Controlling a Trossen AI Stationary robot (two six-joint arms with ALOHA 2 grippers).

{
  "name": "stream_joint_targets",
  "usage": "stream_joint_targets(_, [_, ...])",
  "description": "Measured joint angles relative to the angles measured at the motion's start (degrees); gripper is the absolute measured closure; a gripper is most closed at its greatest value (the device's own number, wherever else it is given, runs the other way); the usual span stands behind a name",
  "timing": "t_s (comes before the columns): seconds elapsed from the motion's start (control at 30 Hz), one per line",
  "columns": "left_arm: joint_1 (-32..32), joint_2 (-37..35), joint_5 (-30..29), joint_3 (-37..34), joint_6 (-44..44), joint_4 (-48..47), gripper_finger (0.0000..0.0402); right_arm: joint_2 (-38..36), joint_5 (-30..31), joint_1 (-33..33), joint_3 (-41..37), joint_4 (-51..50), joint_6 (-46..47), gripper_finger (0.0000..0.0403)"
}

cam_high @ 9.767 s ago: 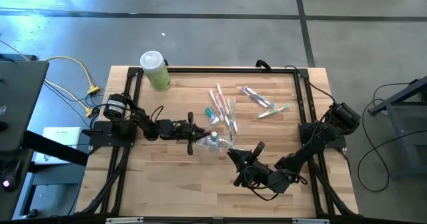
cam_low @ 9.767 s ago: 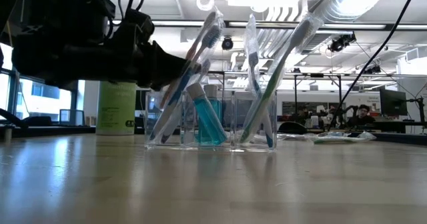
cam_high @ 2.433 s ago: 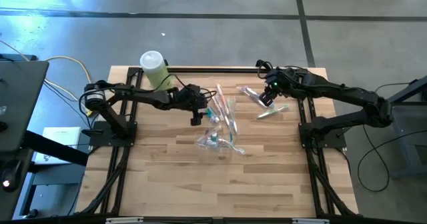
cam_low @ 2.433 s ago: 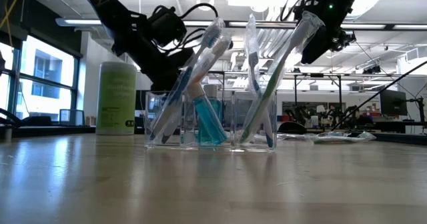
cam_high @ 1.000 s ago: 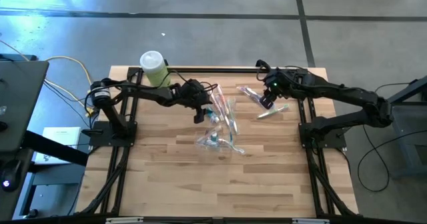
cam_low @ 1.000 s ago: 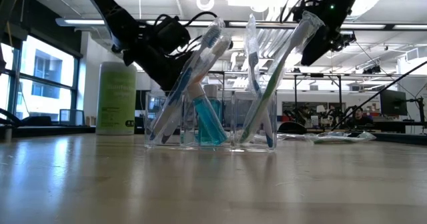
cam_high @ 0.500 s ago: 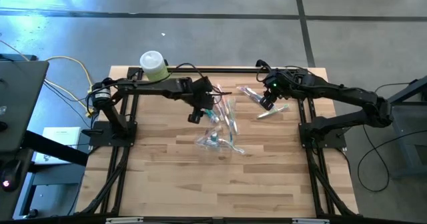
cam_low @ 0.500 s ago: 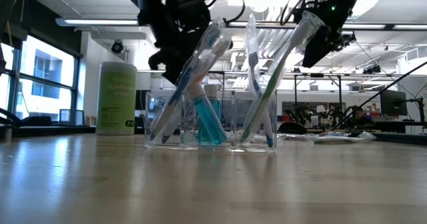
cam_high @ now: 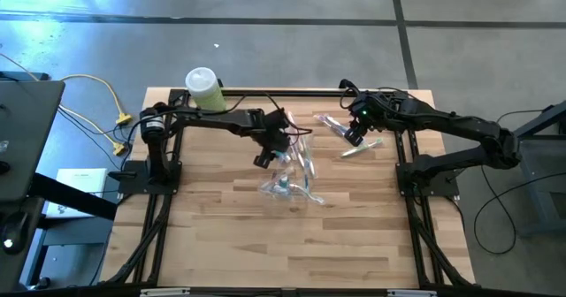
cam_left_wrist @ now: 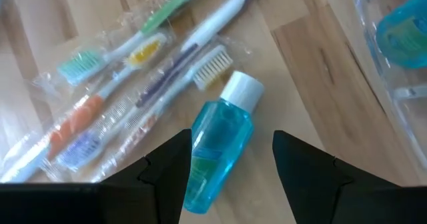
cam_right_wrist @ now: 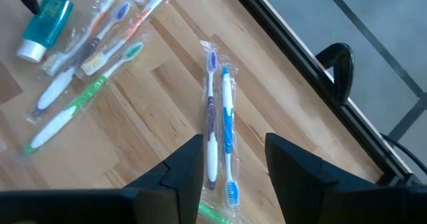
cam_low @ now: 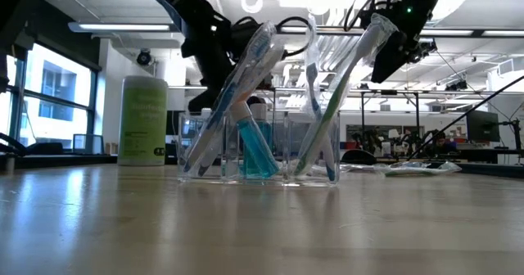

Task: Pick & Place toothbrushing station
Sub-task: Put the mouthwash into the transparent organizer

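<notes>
A blue mouthwash bottle [cam_left_wrist: 217, 147] with a white cap lies on its side on the table, next to a pile of wrapped toothbrushes [cam_left_wrist: 127, 97]. My left gripper [cam_left_wrist: 230, 177] hangs open over it, one finger on either side of the bottle's lower end. A clear organizer [cam_high: 287, 189] stands mid-table, holding upright toothbrushes and a second blue bottle [cam_low: 258, 152]. My right gripper [cam_right_wrist: 237, 167] hovers open above a wrapped pair of toothbrushes [cam_right_wrist: 219, 127] at the table's far right.
A green canister with a white lid [cam_high: 203, 89] stands at the far left corner. A green toothbrush [cam_high: 363, 147] lies near my right gripper [cam_high: 354, 133]. Black frame rails [cam_high: 402, 138] run along both sides and the far edge. Bare wood [cam_high: 283, 244] fills the near half.
My left gripper has moved toward the table's far edge and now stands over the lying mouthwash bottle beside the toothbrush pile.
</notes>
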Motion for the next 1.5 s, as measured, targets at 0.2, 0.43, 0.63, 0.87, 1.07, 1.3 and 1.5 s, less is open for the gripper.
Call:
stream_joint_targets(0.2, [0.03,0.65,-0.02,0.07,0.84,0.58,0.02,0.0,-0.04,0.0,0.0,-0.03,0.0,0.0252])
stream_joint_targets(0.43, [1.02,4.02,0.35,0.45,0.02,0.46,0.02,0.0,-0.04,0.02,0.02,0.15,0.0,0.0252])
stream_joint_targets(0.63, [1.75,6.65,1.57,1.97,-2.79,-1.61,0.02,0.0,-0.07,0.02,0.02,0.45,-0.22,0.0252])
stream_joint_targets(0.87, [2.82,7.04,4.56,2.22,-9.04,-2.39,0.02,0.0,-0.06,0.0,0.02,0.43,-0.42,0.0252])
stream_joint_targets(1.07, [2.99,7.06,4.63,2.12,-10.23,-1.55,0.02,-0.02,-0.07,0.0,-1.55,0.72,-0.44,0.0252])
stream_joint_targets(1.3, [2.9,7.15,4.9,2.1,-9.99,0.63,0.02,-0.02,-0.06,0.02,-1.77,0.78,-0.44,0.0252])
stream_joint_targets(1.5, [2.25,7.15,5.01,2.1,-9.0,0.94,0.02,-0.02,-0.04,0.02,-1.77,0.78,-0.5,0.0252])
